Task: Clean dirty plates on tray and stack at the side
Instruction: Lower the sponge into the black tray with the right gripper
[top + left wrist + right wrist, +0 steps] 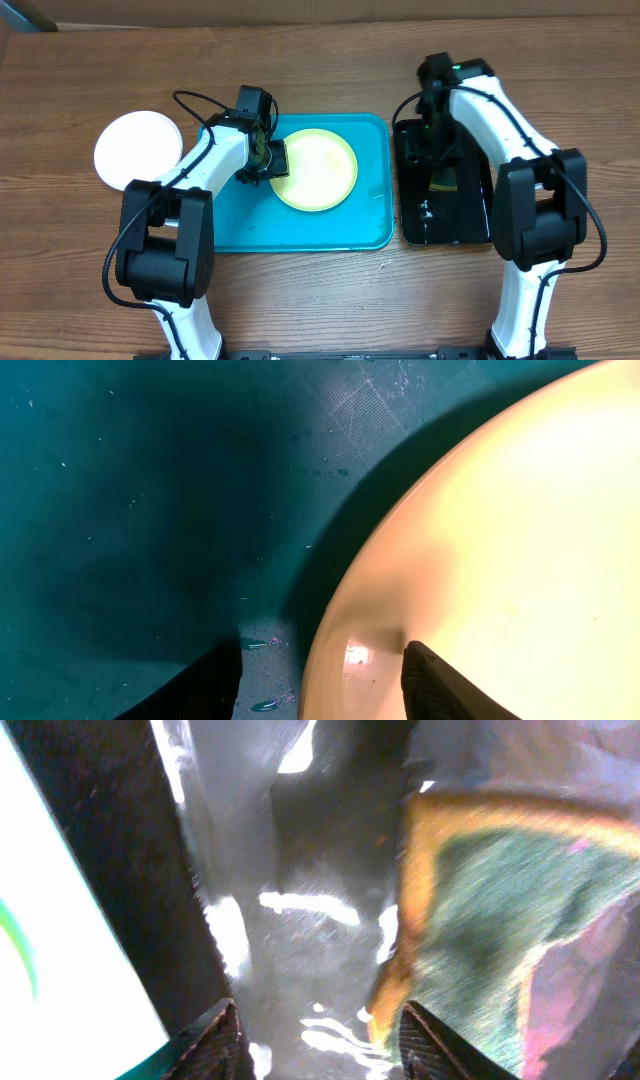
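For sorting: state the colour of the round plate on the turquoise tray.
Round plate: pale yellow-green; clearest overhead.

To my right on the wooden worktop I see a glossy black tray, rectangular with rounded corners, its long sides running away from me. A sponge lies flat inside it, in the left half and about midway along. Close up from my right wrist view, the sponge is blurred but shows a green face with an orange-yellow edge. The tray floor beside it looks wet, streaked with bright reflections. The worktop's brown grain runs side to side, and a paler strip borders its far edge.
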Available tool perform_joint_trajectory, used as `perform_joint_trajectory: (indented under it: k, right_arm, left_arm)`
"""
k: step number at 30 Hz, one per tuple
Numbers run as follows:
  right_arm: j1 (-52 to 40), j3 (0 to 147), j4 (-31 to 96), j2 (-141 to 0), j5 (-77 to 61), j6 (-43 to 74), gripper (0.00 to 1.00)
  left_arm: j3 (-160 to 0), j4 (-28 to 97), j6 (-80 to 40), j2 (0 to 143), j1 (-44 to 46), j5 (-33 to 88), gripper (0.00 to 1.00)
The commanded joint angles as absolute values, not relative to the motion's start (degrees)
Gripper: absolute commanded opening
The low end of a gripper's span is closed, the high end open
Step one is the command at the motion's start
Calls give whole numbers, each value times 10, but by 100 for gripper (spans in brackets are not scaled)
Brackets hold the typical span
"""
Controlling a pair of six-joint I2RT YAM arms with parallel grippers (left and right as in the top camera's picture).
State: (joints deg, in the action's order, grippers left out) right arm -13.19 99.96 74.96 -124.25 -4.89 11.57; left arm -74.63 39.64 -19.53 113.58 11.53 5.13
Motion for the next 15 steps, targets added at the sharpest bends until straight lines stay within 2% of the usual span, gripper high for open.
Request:
perform_joint_trajectory:
  k: [1, 5, 9, 11, 12, 15]
  right_arm:
    - [-154, 993, 748, -1224, 0, 161, 47]
    - [-171, 963, 714, -1224, 19, 168, 42]
    - [-173, 929, 680, -1224, 19, 179, 19]
    - [-173, 908, 659, -1224, 19, 183, 12]
    - [-173, 900, 649, -1224, 19, 183, 12]
    - [-173, 880, 622, -1224, 18, 183, 32]
  left_arm:
    - [-739, 401, -193, 1148, 117, 43, 54]
    - [-739, 401, -193, 1148, 117, 43, 54]
    - [-739, 402, -193, 1148, 117, 43, 54]
    - [-739, 403, -193, 1148, 117, 43, 54]
    - [-739, 403, -193, 1148, 117, 43, 54]
    - [-739, 402, -193, 1148, 117, 43, 54]
